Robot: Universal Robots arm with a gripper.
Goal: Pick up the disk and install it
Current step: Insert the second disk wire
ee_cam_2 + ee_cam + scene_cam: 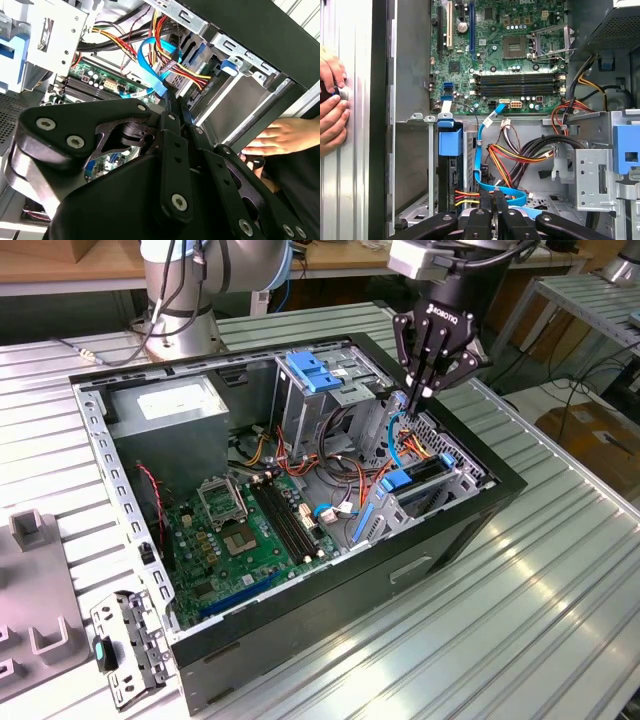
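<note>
Exterior view: hand fingertips hidden among cables in case.

Around the gripper the case is crowded: a blue ribbon cable and bundled wires fill the gap between drive cage and side bay.

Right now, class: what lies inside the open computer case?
Inside the computer case: a green motherboard, coloured cables, a blue cable at the gripper. The drive bay's depths are covered.
</note>
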